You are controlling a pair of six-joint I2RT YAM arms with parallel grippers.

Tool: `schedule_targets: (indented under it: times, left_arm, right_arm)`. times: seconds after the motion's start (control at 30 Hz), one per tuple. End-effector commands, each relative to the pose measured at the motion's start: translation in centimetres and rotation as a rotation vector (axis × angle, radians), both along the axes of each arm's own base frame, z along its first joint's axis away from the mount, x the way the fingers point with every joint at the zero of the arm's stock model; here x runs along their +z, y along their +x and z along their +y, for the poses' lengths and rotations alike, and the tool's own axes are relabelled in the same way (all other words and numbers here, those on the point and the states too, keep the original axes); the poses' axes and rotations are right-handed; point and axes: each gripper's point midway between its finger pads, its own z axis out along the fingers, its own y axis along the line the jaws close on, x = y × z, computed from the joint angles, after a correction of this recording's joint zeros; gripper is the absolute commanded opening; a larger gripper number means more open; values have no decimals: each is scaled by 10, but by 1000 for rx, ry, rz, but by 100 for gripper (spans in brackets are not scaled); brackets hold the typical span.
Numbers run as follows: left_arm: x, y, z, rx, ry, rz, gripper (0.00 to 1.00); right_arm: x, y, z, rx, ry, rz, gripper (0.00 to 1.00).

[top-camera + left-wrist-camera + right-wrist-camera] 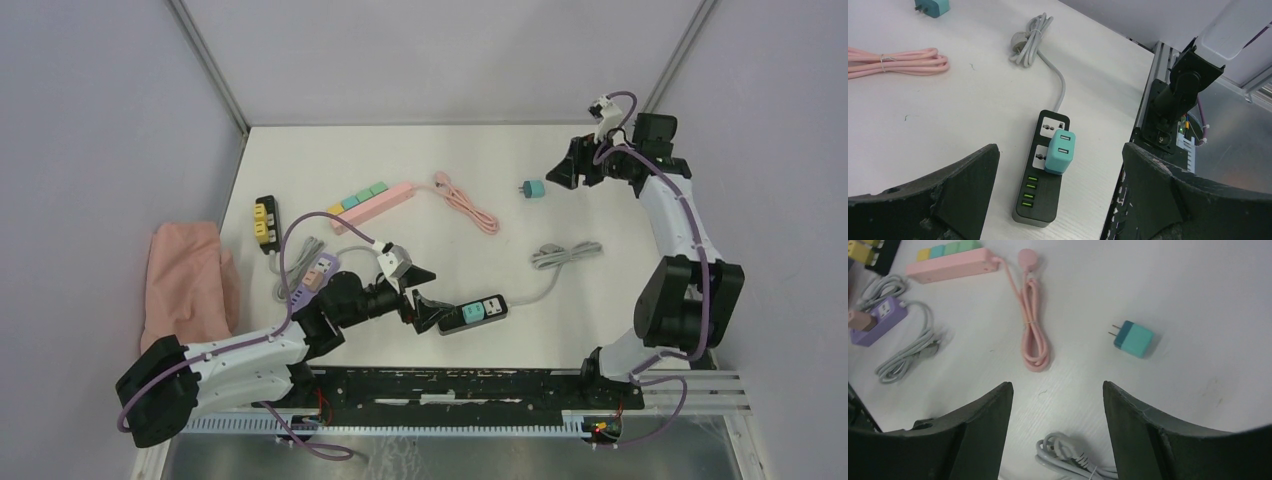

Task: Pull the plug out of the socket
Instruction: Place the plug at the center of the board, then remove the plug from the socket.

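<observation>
Looking down from the top camera, you see the left gripper well above the table, fingers spread wide with nothing held, just left of the black power strip. A teal plug sits in that strip. Your right gripper hangs at the far right, fingers apart and empty, near a second teal plug lying loose on the table.

Through the left wrist camera, the strip lies lengthwise between the two wide fingers. The seated plug is in the socket nearer the camera, and a grey cord runs off the far end.

Through the right wrist camera, the loose plug lies on its side beyond the parted fingers, prongs pointing left, near a coiled pink cable.
</observation>
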Motion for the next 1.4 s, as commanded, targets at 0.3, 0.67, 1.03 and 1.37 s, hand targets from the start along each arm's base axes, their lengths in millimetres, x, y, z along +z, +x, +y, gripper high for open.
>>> schedule_targets:
  times: [0.3, 0.67, 1.03, 1.37]
  left_arm:
    - [0, -4, -5, -56, -10, -65, 100]
    - [9, -7, 10, -20, -89, -159, 98]
    - [-2, 0, 10, 4, -45, -150, 99]
    - [-11, 4, 10, 24, -24, -136, 99]
  right_arm:
    - [54, -143, 90, 578, 19, -391, 80]
    - [14, -232, 134, 975, 51, -438, 94]
    - [-27, -253, 144, 1129, -32, -404, 99]
    - [-53, -262, 150, 1228, -136, -372, 99]
